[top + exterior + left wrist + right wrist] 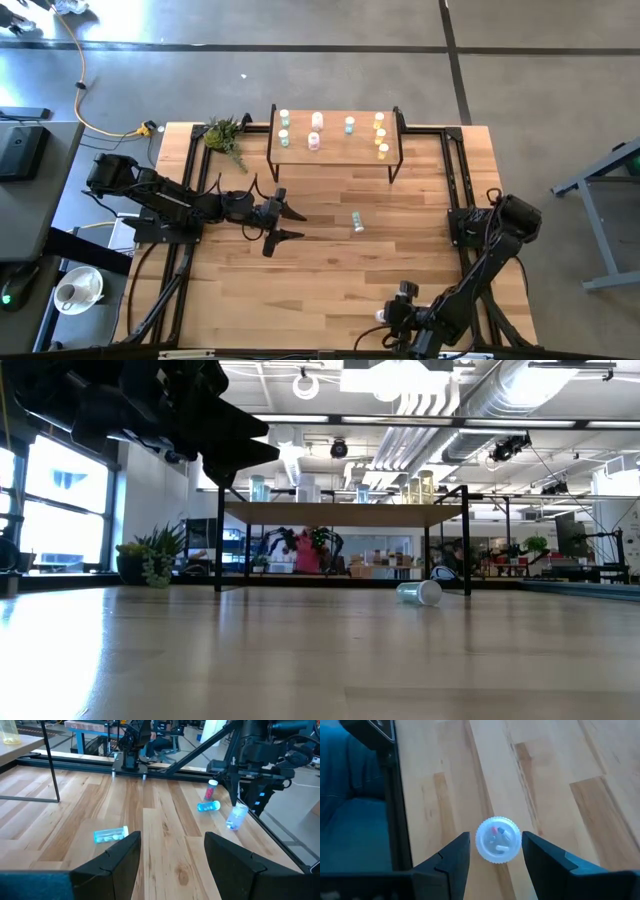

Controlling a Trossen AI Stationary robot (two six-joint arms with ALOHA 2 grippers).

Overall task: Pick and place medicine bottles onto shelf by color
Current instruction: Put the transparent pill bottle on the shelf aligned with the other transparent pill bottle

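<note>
The shelf (335,150) stands at the table's far edge with several medicine bottles on it: teal-green (284,125), pinkish (316,125), light blue (350,125) and yellow (380,135). One light-blue bottle (357,222) (111,835) lies on its side mid-table, ahead of my open left gripper (171,836) (285,222). Near the table's near edge my right gripper (495,836) (390,314) points steeply down, open. Its fingers stand on either side of an upright bottle (498,840) (236,816), just above it.
A pink bottle (211,790) stands and a blue one (208,806) lies close behind the right gripper's bottle. A small plant (225,133) sits at the far left by the shelf. Black frame rails (455,180) run along the table's sides.
</note>
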